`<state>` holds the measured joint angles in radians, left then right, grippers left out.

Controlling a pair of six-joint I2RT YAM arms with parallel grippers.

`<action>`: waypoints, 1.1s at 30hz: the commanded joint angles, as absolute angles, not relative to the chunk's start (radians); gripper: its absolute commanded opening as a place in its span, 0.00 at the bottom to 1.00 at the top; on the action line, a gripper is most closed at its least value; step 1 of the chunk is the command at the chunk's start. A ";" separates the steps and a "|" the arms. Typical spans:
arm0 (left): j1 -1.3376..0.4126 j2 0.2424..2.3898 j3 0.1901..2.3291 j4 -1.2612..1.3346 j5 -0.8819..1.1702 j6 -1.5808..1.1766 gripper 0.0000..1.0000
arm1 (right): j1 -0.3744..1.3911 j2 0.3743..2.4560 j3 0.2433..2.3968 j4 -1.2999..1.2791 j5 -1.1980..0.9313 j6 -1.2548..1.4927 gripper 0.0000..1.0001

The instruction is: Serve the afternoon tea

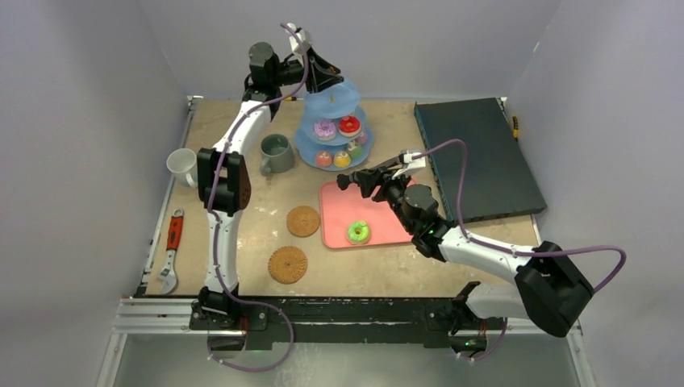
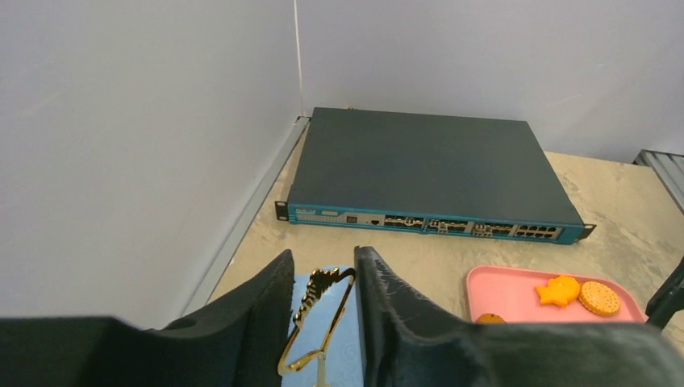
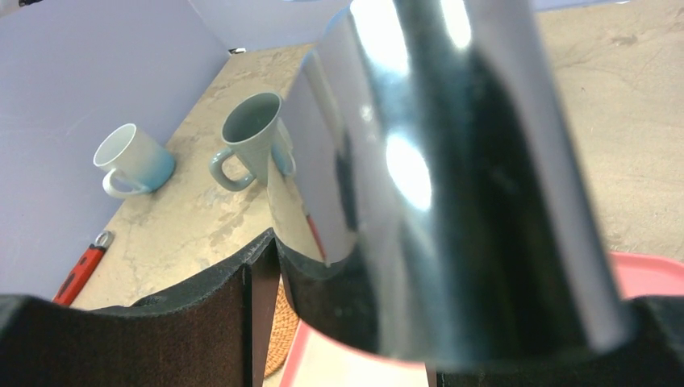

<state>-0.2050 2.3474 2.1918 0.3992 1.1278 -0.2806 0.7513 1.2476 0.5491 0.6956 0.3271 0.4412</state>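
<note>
The blue three-tier stand stands at the back centre with several doughnuts and cupcakes on its middle and lower tiers. My left gripper is at the stand's top. In the left wrist view its fingers are closing on the stand's gold handle. My right gripper hovers over the pink tray, shut on a shiny dark object. A green doughnut lies on the tray. The grey-green mug and white mug stand to the left. Two woven coasters lie in front.
A dark network switch lies at the back right. A red wrench lies at the left edge. In the left wrist view the pink tray holds an orange fish biscuit and a round cookie. Walls close in on three sides.
</note>
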 commanded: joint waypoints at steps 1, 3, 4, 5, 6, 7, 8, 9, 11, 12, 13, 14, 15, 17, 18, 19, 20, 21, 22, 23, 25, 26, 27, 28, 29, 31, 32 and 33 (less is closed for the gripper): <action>-0.193 2.337 2.210 0.397 1.086 -0.242 0.25 | 0.746 1.218 0.563 0.722 0.348 0.443 0.60; -0.193 2.329 2.201 0.414 1.068 -0.251 0.18 | 0.744 1.219 0.564 0.725 0.347 0.443 0.60; -0.193 2.326 2.195 0.427 1.058 -0.257 0.16 | 0.744 1.218 0.563 0.726 0.347 0.445 0.60; -0.193 2.323 2.190 0.437 1.048 -0.260 0.15 | 0.745 1.216 0.562 0.727 0.347 0.445 0.60; -0.194 2.321 2.188 0.445 1.035 -0.262 0.13 | 0.744 1.214 0.559 0.727 0.347 0.447 0.60; -0.195 2.320 2.189 0.449 1.023 -0.262 0.11 | 0.744 1.211 0.556 0.727 0.348 0.447 0.60; -0.197 2.320 2.191 0.453 1.012 -0.262 0.10 | 0.744 1.209 0.553 0.726 0.351 0.448 0.60; -0.199 2.320 2.194 0.455 1.000 -0.260 0.08 | 0.743 1.207 0.550 0.726 0.351 0.449 0.60; -0.207 2.314 2.195 0.456 0.964 -0.245 0.04 | 0.742 1.201 0.544 0.725 0.354 0.448 0.60; -0.212 2.308 2.190 0.455 0.938 -0.237 0.02 | 0.742 1.198 0.542 0.726 0.356 0.449 0.60; -0.220 2.300 2.180 0.456 0.914 -0.220 0.01 | 0.743 1.195 0.539 0.724 0.358 0.449 0.59; -0.228 2.290 2.167 0.456 0.888 -0.204 0.00 | 0.742 1.192 0.536 0.723 0.361 0.447 0.60; -0.238 2.275 2.146 0.459 0.862 -0.183 0.00 | 0.741 1.190 0.534 0.720 0.364 0.446 0.60; -0.260 2.233 2.087 0.463 0.786 -0.121 0.00 | 0.741 1.180 0.527 0.717 0.371 0.442 0.59; -0.271 2.203 2.053 0.462 0.745 -0.086 0.00 | 0.740 1.175 0.524 0.712 0.376 0.439 0.59; -0.285 2.180 2.026 0.457 0.702 -0.048 0.00 | 0.738 1.170 0.521 0.708 0.380 0.436 0.59; -0.300 2.158 2.004 0.436 0.654 -0.014 0.00 | 0.737 1.165 0.518 0.706 0.382 0.433 0.60; -0.313 2.144 1.993 0.412 0.608 0.029 0.00 | 0.733 1.160 0.516 0.702 0.382 0.431 0.60; -0.323 2.131 1.983 0.389 0.559 0.044 0.00 | 0.730 1.158 0.514 0.697 0.383 0.430 0.60; -0.328 2.120 1.972 0.373 0.519 0.049 0.00 | 0.726 1.154 0.515 0.691 0.382 0.430 0.60; -0.337 2.098 1.949 0.345 0.439 0.050 0.00 | 0.718 1.147 0.518 0.681 0.373 0.431 0.60; -0.340 2.084 1.935 0.336 0.403 0.049 0.00 | 0.714 1.142 0.518 0.680 0.370 0.432 0.60; -0.343 2.071 1.918 0.333 0.364 0.050 0.00 | 0.710 1.139 0.518 0.678 0.366 0.431 0.60; -0.348 2.055 1.900 0.336 0.324 0.051 0.00 | 0.708 1.137 0.521 0.673 0.364 0.430 0.60; -0.350 2.044 1.885 0.339 0.286 0.047 0.00 | 0.706 1.137 0.526 0.664 0.363 0.427 0.60; -0.356 2.030 1.870 0.345 0.215 0.029 0.00 | 0.706 1.140 0.545 0.617 0.359 0.417 0.60; -0.363 2.024 1.867 0.344 0.172 0.026 0.00 | 0.706 1.141 0.554 0.594 0.358 0.415 0.61; -0.368 2.021 1.864 0.346 0.132 0.020 0.00 | 0.706 1.137 0.557 0.580 0.352 0.410 0.61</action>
<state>-0.3626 2.1082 1.8767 0.3065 0.3691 -0.0055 0.7101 1.1568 0.5156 0.6357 0.3531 0.4320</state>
